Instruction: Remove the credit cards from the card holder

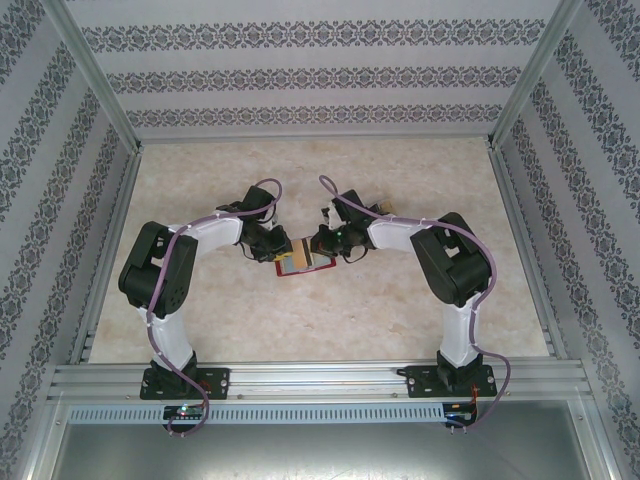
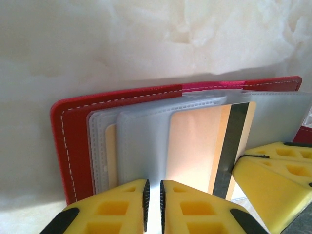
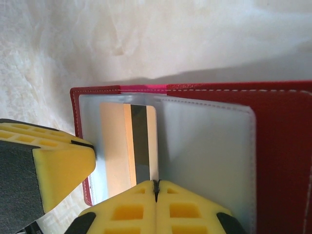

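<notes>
Step in hand: you're starting the pull on the first card. The card holder (image 2: 73,141) is lying open on the table (image 1: 400,320), mid-table btwn the two arms, spine running front to back through the middle.

L gripper (image 2: 153,200) is coming in from the left. Its jaws are a little open, and they're at the near edge of the clear sleeves (image 2: 141,141), so you're not pinning the holder w/ it yet.

R gripper (image 3: 156,195) is coming in from the right. Its fingers are pressed fully together on the near edge of the tan card (image 2: 195,146), so it looks like a pinch on the card. How deep the bite is I can't tell.

Next move, my guess: you're going to need a straight pull along the sleeve opening w/ the R arm while the L holds the holder down. Watch for the whole holder dragging along.

Materials:
- Holder: red leather-look cover, white stitching, rounded corners.
- Sleeves: frosted, floppy plastic, several stacked.
- Card: thin, stiff rectangle w/ a dark mag stripe (image 2: 234,141). Another tan edge (image 2: 111,156) is showing in a sleeve further left.
- Finger pads: yellow, blocky, cut-out pockets.
- Table: pale, marbled, matte.
</notes>
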